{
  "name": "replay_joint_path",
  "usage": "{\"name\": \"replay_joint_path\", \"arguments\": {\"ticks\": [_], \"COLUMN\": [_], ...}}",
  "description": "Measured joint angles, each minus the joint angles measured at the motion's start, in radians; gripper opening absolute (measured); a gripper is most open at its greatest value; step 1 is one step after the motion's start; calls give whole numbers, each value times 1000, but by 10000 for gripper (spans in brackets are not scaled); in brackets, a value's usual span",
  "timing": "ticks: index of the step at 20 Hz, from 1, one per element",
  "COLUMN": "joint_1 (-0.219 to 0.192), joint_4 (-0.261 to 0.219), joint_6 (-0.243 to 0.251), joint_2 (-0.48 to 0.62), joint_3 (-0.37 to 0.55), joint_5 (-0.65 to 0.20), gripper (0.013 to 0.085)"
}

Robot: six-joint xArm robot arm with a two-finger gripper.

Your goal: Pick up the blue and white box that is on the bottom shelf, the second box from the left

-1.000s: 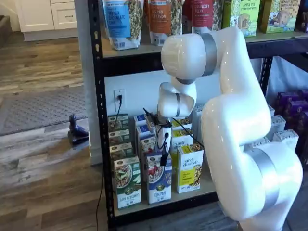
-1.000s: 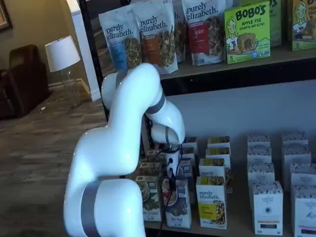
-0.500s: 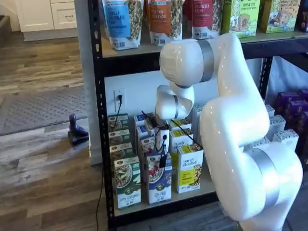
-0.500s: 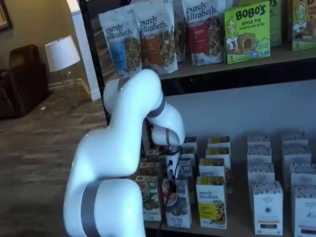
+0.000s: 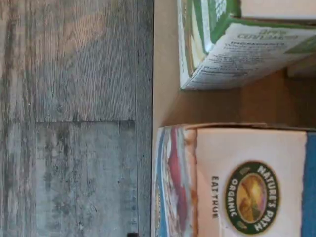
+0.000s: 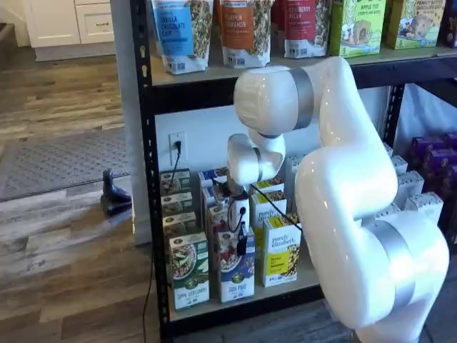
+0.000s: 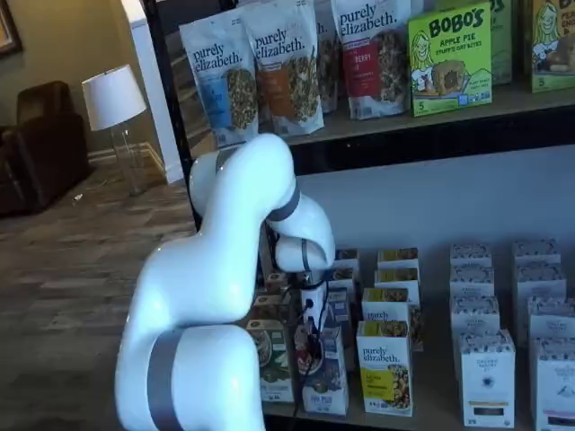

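The blue and white box stands at the front of the bottom shelf, between a green-and-white carton and a yellow-and-white one; it also shows in a shelf view. In both shelf views my gripper hangs low in front of the box, its black fingers seen only as a dark shape with a cable beside them. It stands open and holds nothing. In the wrist view the box's white top with a round green logo shows close up at the lower right, at the shelf's tan front edge.
The green-and-white carton and the yellow-and-white carton flank the box, with more rows behind. White cartons stand further right. A black rack upright rises at the left. Granola bags fill the shelf above.
The gripper has come down lower in front of the blue and white box. The boxes have not moved.
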Motion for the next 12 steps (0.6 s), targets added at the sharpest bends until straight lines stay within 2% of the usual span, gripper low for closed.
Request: {"name": "replay_joint_path", "arguments": {"ticks": [7,12], "joint_1": [4,6], "joint_4": [-32,-34], "joint_6": [31,34], "joint_2": [15,23], "joint_3": [5,10], "joint_5": [-19,-39], "gripper": [850,850]}}
